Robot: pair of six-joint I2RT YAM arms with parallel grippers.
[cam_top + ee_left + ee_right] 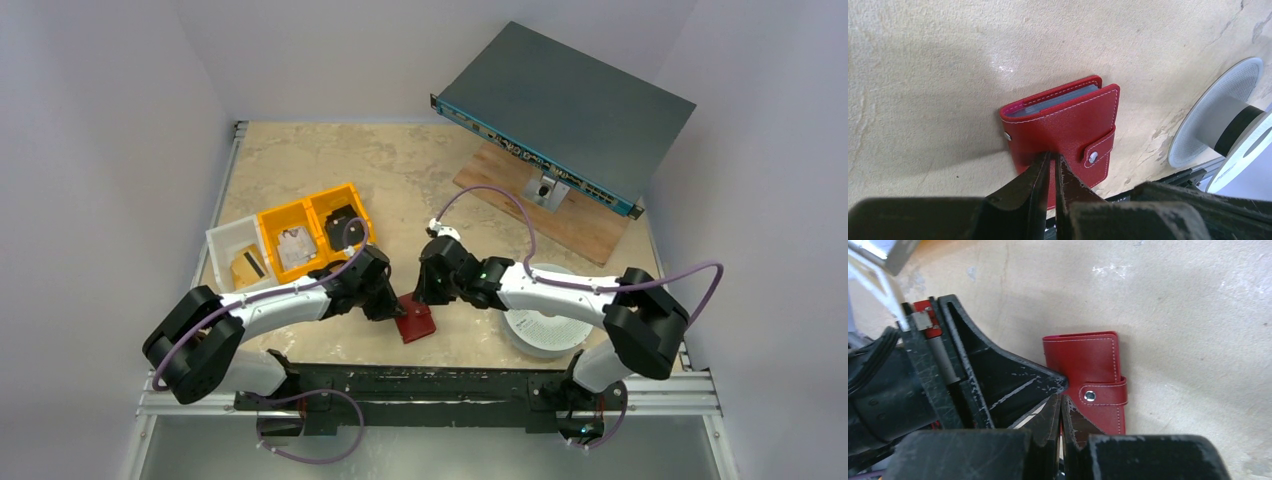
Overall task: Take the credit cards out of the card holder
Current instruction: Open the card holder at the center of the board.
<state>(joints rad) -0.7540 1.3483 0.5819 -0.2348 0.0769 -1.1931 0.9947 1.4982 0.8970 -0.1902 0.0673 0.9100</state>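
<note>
The dark red card holder (415, 322) lies folded shut on the table near the front edge, its snap tab (1094, 155) across the cover. Pale blue-grey card edges (1058, 98) show inside its far side. My left gripper (1053, 159) is shut, its tips pressing on the cover. My right gripper (1060, 400) is shut, its tips in the air above the holder's (1093, 365) back right part, beside the left gripper's finger (998, 375). In the top view the left gripper (385, 306) and right gripper (427, 297) meet over the holder. A golden-yellow card with a black stripe (248, 266) lies in the white bin.
A white bin (228, 240) and two yellow bins (318, 205), with a silvery part (295, 245) and a black block (343, 226), stand at the left. A white round spool (545, 325) sits right of the holder. A grey rack unit (565, 105) on a wooden board (575, 225) is at the back right.
</note>
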